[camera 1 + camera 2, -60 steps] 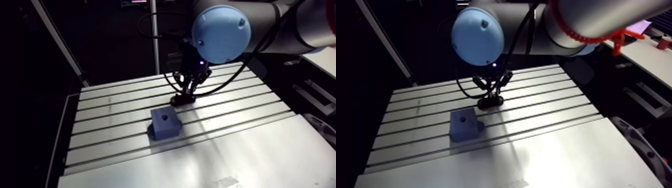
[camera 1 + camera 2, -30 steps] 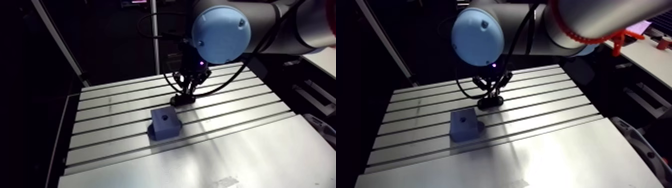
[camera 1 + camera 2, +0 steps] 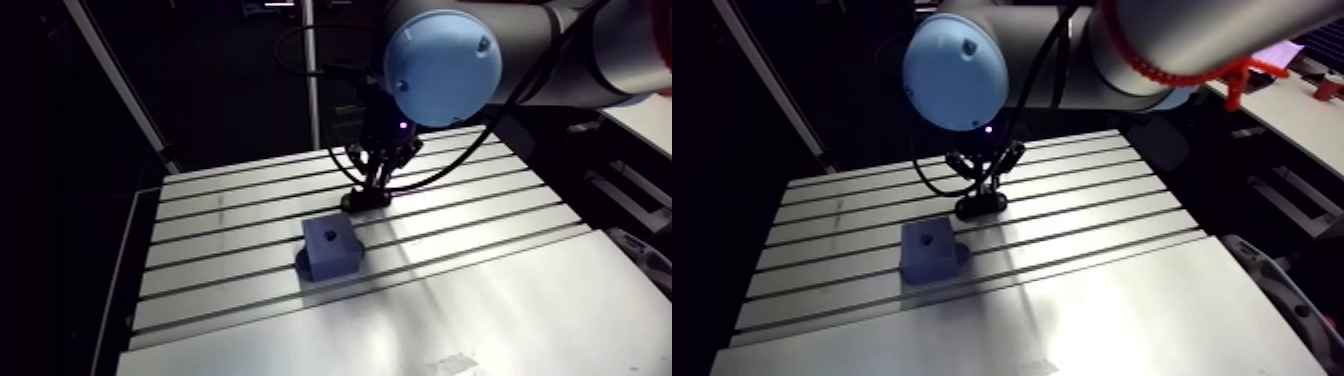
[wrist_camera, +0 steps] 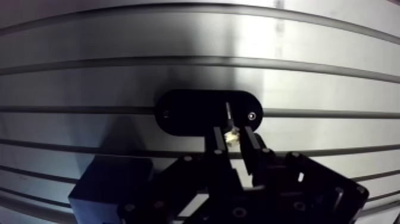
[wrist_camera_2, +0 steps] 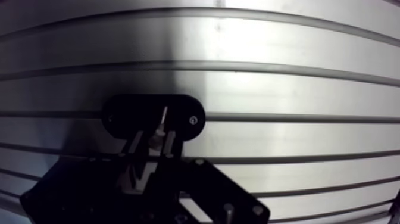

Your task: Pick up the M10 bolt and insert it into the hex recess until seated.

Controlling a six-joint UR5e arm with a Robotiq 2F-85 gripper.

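In the wrist view my gripper (image 4: 233, 138) is shut on a small brass-coloured bolt (image 4: 231, 136). Its thin shank (image 4: 228, 113) points down at a black oval holder (image 4: 184, 113) lying on the slotted table. The arm view shows the gripper (image 3: 378, 178) low over that holder (image 3: 365, 198) near the middle of the table's back half. A blue block (image 3: 330, 247) with a small round hole (image 3: 329, 237) in its top stands just in front of the holder, apart from the gripper.
The aluminium table (image 3: 480, 300) has long slots running across it, and a smooth plate at the front. A dark block-like shape (image 4: 101, 184) sits beside the gripper body in the wrist view. A slanted post (image 3: 120, 85) rises at the table's back left.
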